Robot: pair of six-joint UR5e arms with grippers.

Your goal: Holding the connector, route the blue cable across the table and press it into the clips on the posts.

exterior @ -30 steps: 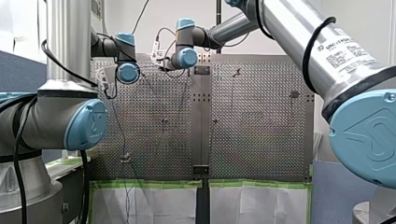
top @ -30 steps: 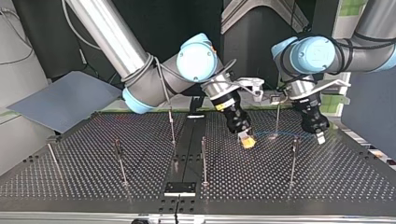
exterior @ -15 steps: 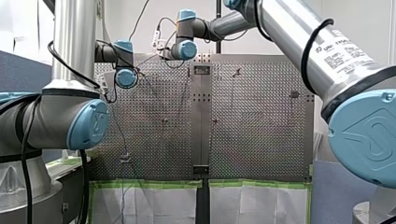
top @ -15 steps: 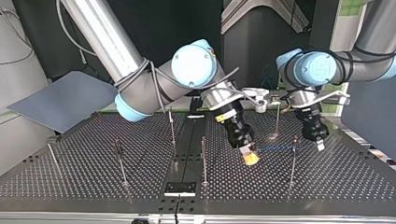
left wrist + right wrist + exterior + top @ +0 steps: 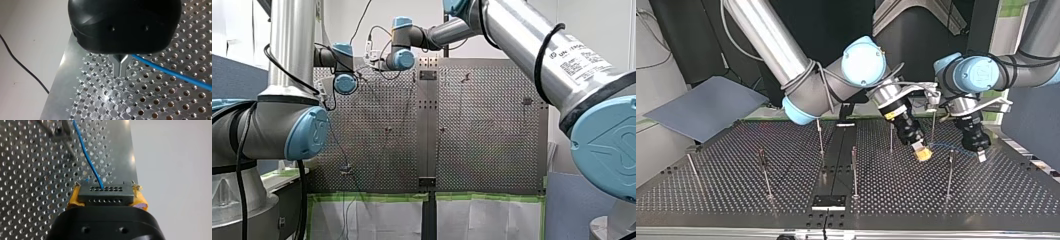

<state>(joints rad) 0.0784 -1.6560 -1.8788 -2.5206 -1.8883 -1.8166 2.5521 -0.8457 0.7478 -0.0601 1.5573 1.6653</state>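
Note:
In the right wrist view my right gripper [image 5: 106, 197] is shut on a black connector [image 5: 105, 194], squeezed between its yellow pads. The blue cable [image 5: 87, 157] leaves the connector and runs ahead over the perforated table past a post with a clip [image 5: 66, 140]. In the top view that gripper [image 5: 922, 154] hovers right of centre. The cable [image 5: 946, 147] stretches from it to my left gripper [image 5: 981, 155]. In the left wrist view the metal fingers [image 5: 120, 68] are pressed together just above the table, and the cable [image 5: 175, 73] comes out at their base.
Several thin posts stand on the table, among them one [image 5: 950, 172] just in front of the cable, one [image 5: 933, 127] behind it and one [image 5: 891, 137] beside my right gripper. More posts [image 5: 764, 172] stand at the top view's left. A grey sheet [image 5: 706, 107] lies beyond that corner.
My right gripper with the connector swung toward the top view's right, closer to my left gripper, so the cable span is shorter. My left gripper dipped slightly and stays shut.

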